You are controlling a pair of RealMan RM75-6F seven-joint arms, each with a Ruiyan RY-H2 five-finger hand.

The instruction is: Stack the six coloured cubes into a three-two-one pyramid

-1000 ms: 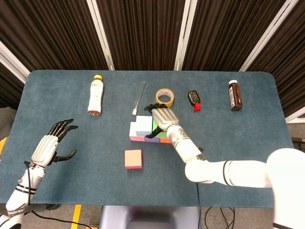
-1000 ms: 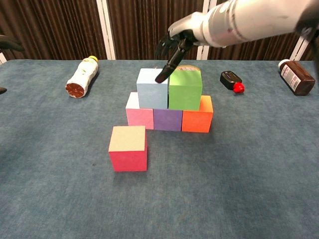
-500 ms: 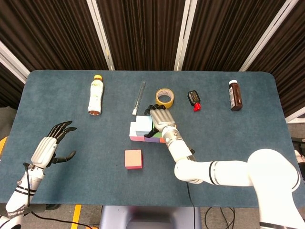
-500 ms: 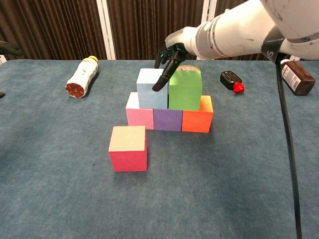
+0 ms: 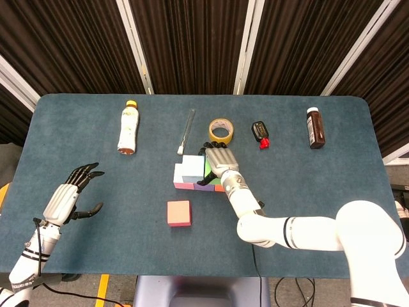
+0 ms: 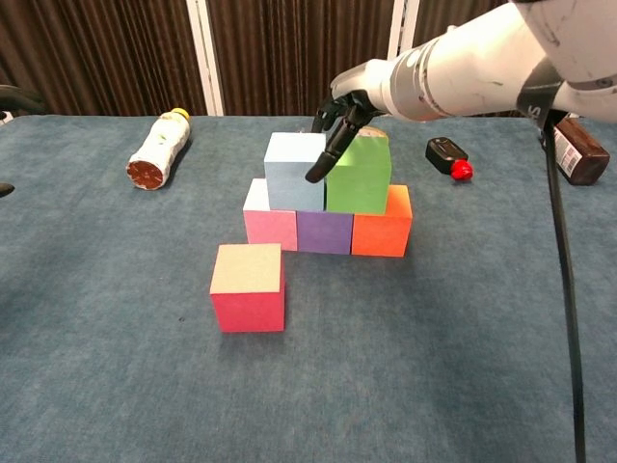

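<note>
Nearest the robot, the red cube (image 6: 248,286) with its tan top sits alone on the blue table (image 6: 434,367), just in front of the stack and touched by neither hand. Behind it the bottom row is complete: pink cube (image 6: 269,221), purple cube (image 6: 324,231) and orange cube (image 6: 382,223) side by side. On top sit the light blue cube (image 6: 294,171) and the green cube (image 6: 359,173), touching each other. The right hand (image 6: 339,116) hangs over that pair holding nothing, fingers spread and pointing down, one dark fingertip (image 6: 313,176) at the seam between them. A sideways nudge from that finger looks able to push the blue cube off its row, or open a gap that leaves the last cube nowhere flat to rest. Off to the side, the left hand (image 5: 66,197) rests open-fingered and empty. At the far edge lie a bottle (image 6: 157,150) on its side and a tape roll (image 5: 221,131).
</note>
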